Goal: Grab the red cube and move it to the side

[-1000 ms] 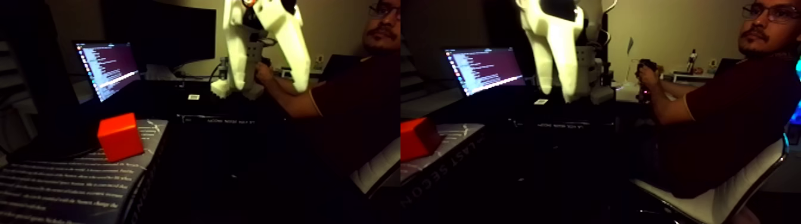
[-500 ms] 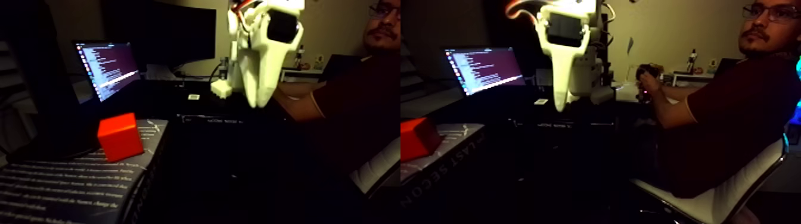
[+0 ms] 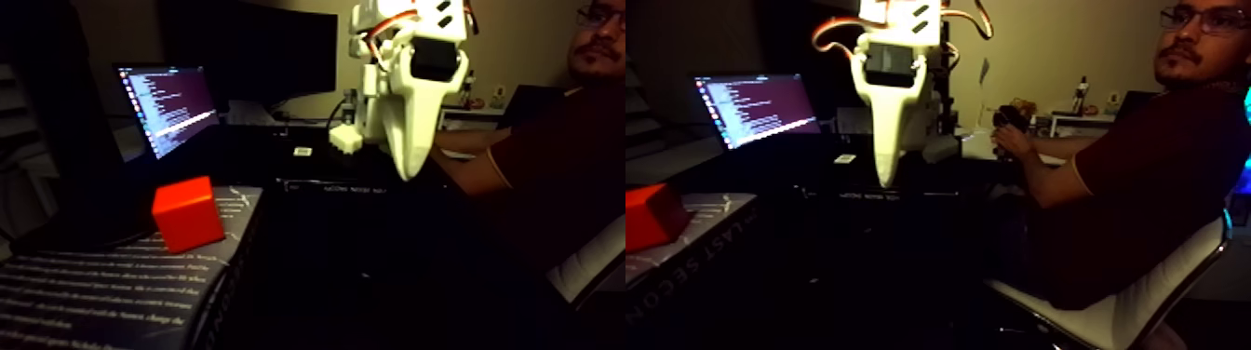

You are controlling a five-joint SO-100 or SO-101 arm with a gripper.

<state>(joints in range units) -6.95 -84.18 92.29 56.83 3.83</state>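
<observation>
A: Red cube (image 3: pixel 187 213) status? Report position first.

B: Red cube rests on a printed book cover (image 3: pixel 112 289) at about 8 o'clock in the left half of the fixed view. In the right half it appears cut off at the 9 o'clock edge. One corner faces the camera; the top face catches the light.

A: Pincer state?

B: White pincer (image 3: pixel 406 173) hangs point-down at about 12 o'clock, well apart from the cube and above the dark bench (image 3: pixel 372 261). The fingers appear pressed together into one taper, clenched on nothing.

A: Task progress?

B: Judged as early. No grasp is made and the cube is not yet moved aside. Remaining: descend toward 8 o'clock, part the fingers, close on the cube, carry it sideways, let go.

A: Cube appearance?

B: Bright red-orange, matte, sharp-edged, plain faces. Flat sides should suit a two-finger grip.

A: Surroundings?

B: A lit laptop (image 3: pixel 168 107) at 10 o'clock; a seated person (image 3: pixel 1145 177) at 3 o'clock.
</observation>
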